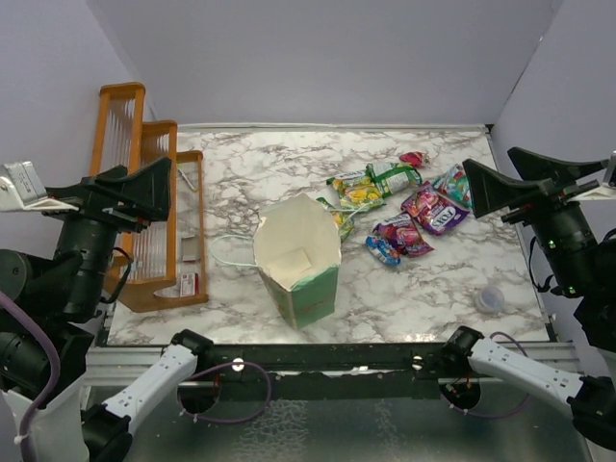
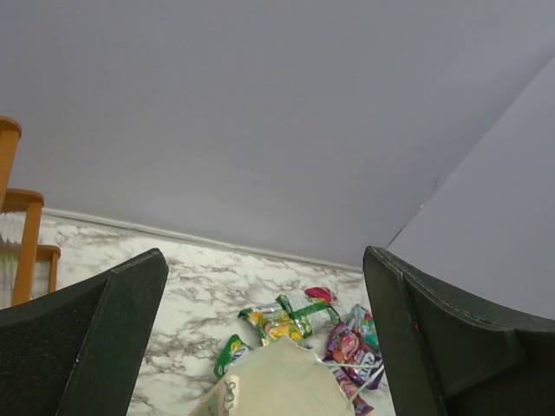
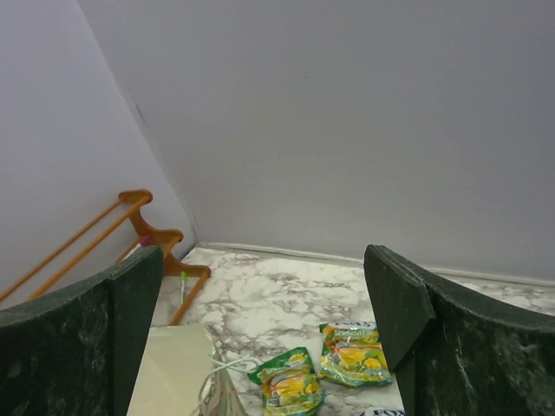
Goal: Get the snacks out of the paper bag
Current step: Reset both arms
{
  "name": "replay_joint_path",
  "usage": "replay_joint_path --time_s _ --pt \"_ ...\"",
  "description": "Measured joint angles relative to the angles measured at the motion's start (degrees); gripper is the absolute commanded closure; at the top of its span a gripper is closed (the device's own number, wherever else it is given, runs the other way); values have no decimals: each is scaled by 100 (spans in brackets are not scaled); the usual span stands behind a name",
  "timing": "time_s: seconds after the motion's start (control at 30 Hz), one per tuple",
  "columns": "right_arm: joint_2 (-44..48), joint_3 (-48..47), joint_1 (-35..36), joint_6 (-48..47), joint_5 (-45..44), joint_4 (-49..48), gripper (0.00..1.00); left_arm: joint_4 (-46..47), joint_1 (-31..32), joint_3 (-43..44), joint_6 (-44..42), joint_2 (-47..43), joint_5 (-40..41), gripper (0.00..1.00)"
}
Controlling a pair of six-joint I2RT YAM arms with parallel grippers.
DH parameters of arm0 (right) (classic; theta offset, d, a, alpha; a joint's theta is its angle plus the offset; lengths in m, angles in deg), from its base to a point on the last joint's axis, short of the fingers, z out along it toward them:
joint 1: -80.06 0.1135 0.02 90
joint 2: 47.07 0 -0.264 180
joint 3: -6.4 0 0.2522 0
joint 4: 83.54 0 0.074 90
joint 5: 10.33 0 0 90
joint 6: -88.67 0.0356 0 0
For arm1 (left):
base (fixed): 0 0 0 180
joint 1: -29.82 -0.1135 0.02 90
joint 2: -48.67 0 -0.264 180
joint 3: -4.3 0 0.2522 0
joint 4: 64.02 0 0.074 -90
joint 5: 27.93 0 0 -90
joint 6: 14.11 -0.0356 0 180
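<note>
Several snacks [image 1: 416, 207] lie loose on the counter [image 1: 241, 159] beside the upright paper bag [image 1: 310, 289], one green pkt touching its rim. Light, crinkly, prob. slippery: pinch a crimped end seam. Bag's thin, tips easily. Both jaws gape wide, empty.

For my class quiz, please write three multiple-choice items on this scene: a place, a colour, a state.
1. The small glossy snack packets lie: A inside the mint-green paper bag; B on the marble table, right of the bag; C on the floor.
2. The bag's inside is: A white; B black; C red.
3. The left hand and right hand are: A open, empty; B shut; C gripping the bag.
1B, they rest on marble; 2A, its open mouth shows white; 3A, both stand wide with nothing between.
</note>
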Motion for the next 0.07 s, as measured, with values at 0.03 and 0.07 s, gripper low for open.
replay_joint_path --time_s 0.03,0.07 --pt "0 2 0 -2 -13 0 1 68 0 -2 -44 -7 13 1" --pt "0 2 0 -4 -57 -2 1 131 0 -11 -76 -11 28 1"
